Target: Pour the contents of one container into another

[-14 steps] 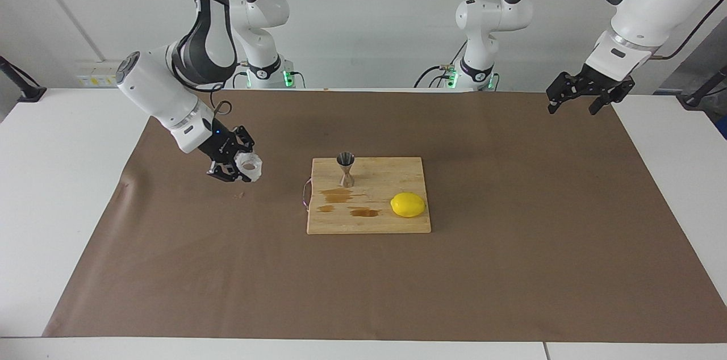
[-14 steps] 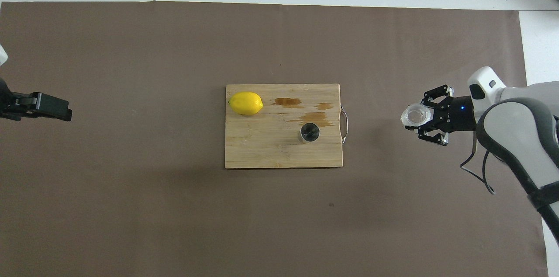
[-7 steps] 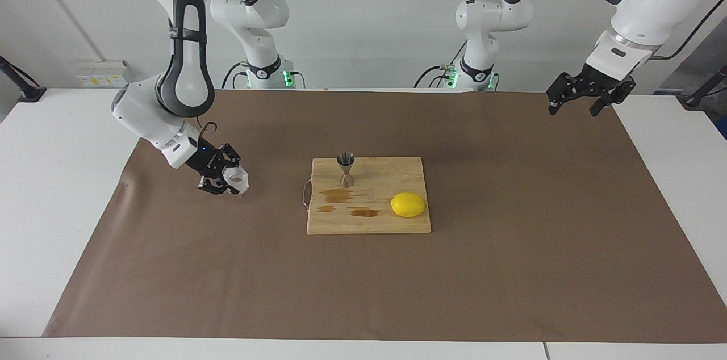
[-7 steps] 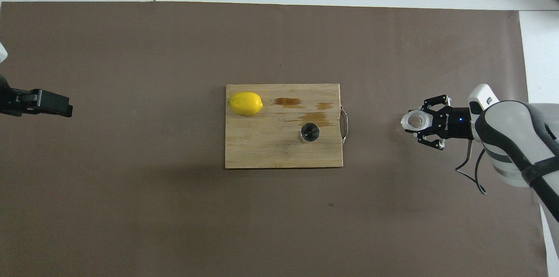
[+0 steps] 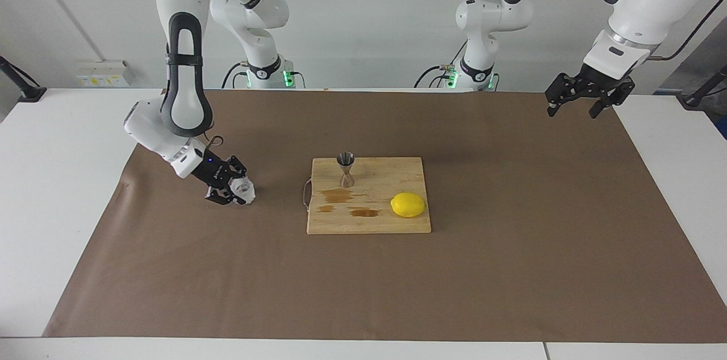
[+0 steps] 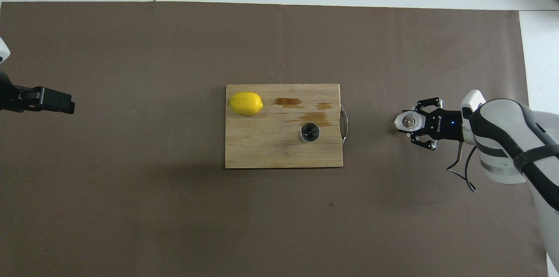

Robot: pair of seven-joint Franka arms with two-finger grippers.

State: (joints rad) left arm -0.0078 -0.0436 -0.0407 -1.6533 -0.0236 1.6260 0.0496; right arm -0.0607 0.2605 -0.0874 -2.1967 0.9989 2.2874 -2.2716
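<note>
Facing view: right gripper (image 5: 234, 192) has come down over the last second and now sets the knobbly glass cup (image 5: 244, 191) on the brown paper (image 5: 511, 269), toward the right arm's end, well apart from the cutting board (image 5: 397, 225). Fingers still clasp the cup, though the grip looks to be starting to ease. Steel jigger (image 5: 345, 169) stands upright on the board beside wet stains (image 5: 341, 196) and a lemon (image 5: 408, 204) (pour apparently done; release next, I judge). Left gripper (image 5: 588, 96) waits aloft, released. No legible writing anywhere.

No legible text, labels or nos. anywhere — nothing readable.
</note>
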